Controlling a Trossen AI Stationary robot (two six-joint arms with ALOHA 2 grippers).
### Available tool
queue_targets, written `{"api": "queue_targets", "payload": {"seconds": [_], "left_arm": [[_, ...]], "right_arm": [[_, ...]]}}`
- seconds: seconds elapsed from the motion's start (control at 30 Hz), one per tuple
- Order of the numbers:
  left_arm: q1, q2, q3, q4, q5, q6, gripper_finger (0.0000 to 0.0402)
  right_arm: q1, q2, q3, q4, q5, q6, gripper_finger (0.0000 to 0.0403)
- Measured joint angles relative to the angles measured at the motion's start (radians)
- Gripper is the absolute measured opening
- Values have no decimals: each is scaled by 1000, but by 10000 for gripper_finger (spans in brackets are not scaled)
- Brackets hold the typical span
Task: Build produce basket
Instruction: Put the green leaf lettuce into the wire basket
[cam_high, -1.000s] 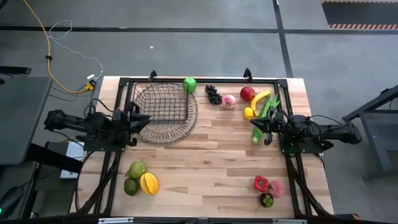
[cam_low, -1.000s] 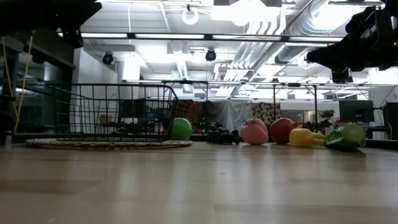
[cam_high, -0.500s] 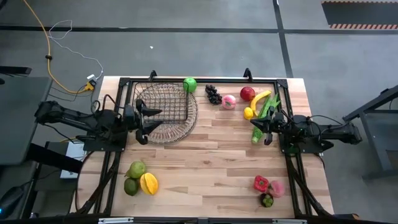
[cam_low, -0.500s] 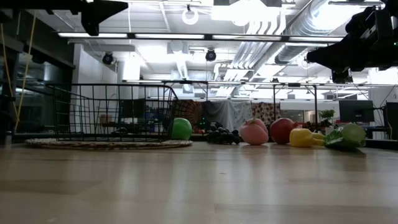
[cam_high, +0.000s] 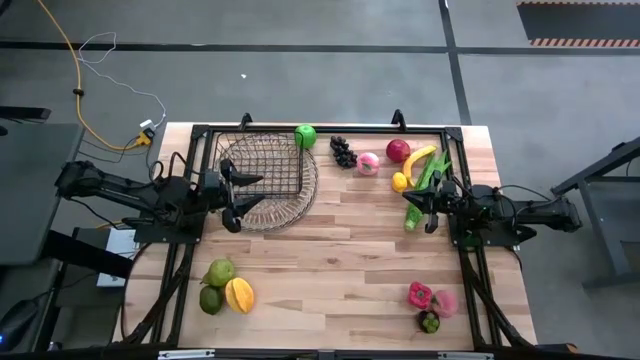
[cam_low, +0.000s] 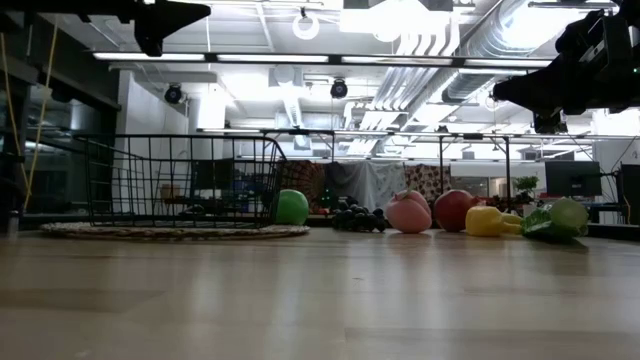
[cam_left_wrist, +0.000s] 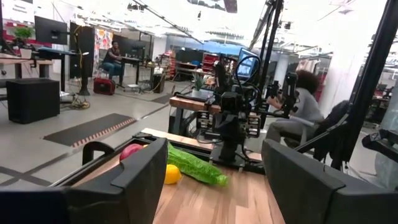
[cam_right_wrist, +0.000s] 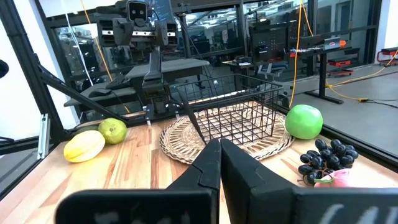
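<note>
- Basket (cam_high: 268, 178), dark wire mesh on a woven round mat, sits empty; loading not begun.
- Left gripper (cam_high: 243, 199) hovers unclenched, empty, over its near rim.
- Right gripper (cam_high: 418, 212) waits clenched, empty, beside long green leafy stalks (cam_high: 430, 178).
- Next: probably grasp a fruit.

The dark wire basket (cam_high: 262, 165) sits on a tan woven mat (cam_high: 292, 205) beside a bright green apple (cam_high: 305, 135), dark purple grapes (cam_high: 343, 152) and a yellow banana (cam_high: 417, 160) on the light striped wooden table (cam_high: 330, 250).

No legible text, label, brand, number or sign in any view. Screens and fixtures in the room beyond the table show nothing that can be read. Striped marking on the floor at about 2 o'clock in the high view carries no lettering.
</note>
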Motion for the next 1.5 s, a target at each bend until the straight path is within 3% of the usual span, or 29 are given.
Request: {"api": "queue_targets", "payload": {"seconds": [1.5], "left_arm": [[0,0,0,0,-1,0,248]], "right_arm": [[0,0,0,0,0,0,0]]}}
